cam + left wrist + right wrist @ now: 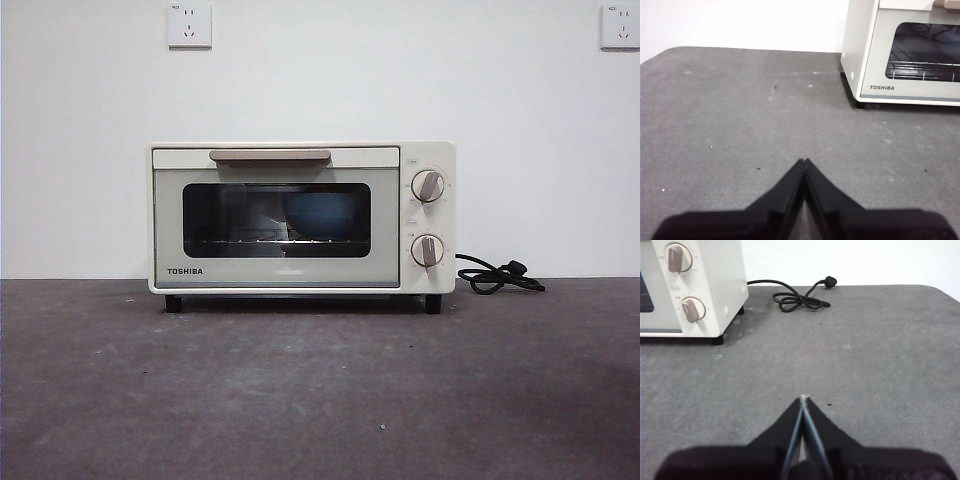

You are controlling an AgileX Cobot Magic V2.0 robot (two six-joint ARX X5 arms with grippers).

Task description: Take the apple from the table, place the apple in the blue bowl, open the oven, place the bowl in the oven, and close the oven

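The cream-white Toshiba oven [300, 215] stands at the back of the dark grey table [320, 390] with its door closed. Through the dark glass the blue bowl [322, 215] shows on the wire rack inside. The apple is hidden from view. My left gripper [804, 161] is shut and holds nothing, hovering over bare table well in front of the oven's [905, 50] left corner. My right gripper [803, 397] is also shut on nothing, over the table in front of the oven's [690, 287] knob side.
The oven's black cord [497, 276] lies coiled on the table to the right of the oven, also seen as the cord [797, 299] in the right wrist view. Two wall sockets [190, 25] sit high on the white wall.
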